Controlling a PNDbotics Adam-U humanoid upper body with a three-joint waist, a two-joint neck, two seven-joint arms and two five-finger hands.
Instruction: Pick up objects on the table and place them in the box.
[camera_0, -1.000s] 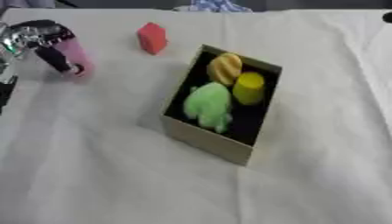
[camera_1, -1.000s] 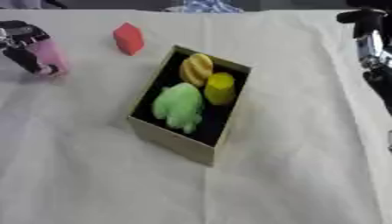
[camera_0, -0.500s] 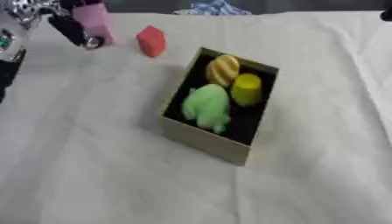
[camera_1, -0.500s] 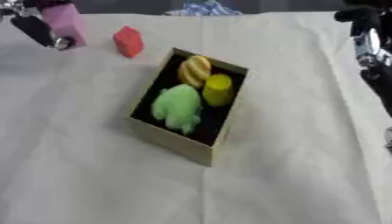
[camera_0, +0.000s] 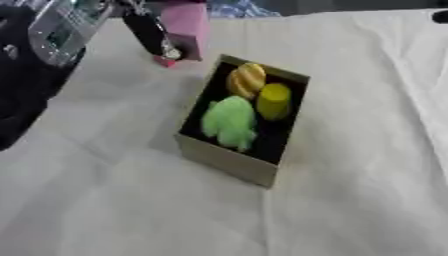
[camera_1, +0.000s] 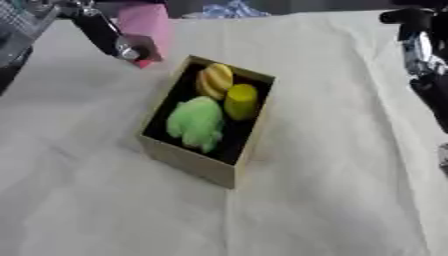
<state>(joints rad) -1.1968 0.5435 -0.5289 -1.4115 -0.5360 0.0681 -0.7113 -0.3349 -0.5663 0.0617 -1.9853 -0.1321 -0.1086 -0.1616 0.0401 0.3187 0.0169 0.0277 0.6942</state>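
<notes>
Our left hand (camera_0: 149, 27) had its fingers clamped on the pink object (camera_0: 185, 25), raised just left of the box's (camera_0: 229, 161) far end. Our right hand (camera_1: 418, 40) showed far right; fingers unclear.

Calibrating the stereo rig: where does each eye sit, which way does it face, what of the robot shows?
Left eye view: in the head, looking down at the box; left hand holds the pink object at upper left.
Right eye view: beside it, same downward look; right arm at the right edge.
Shared: box, green toy, yellow cylinder, cloth-covered table.
</notes>
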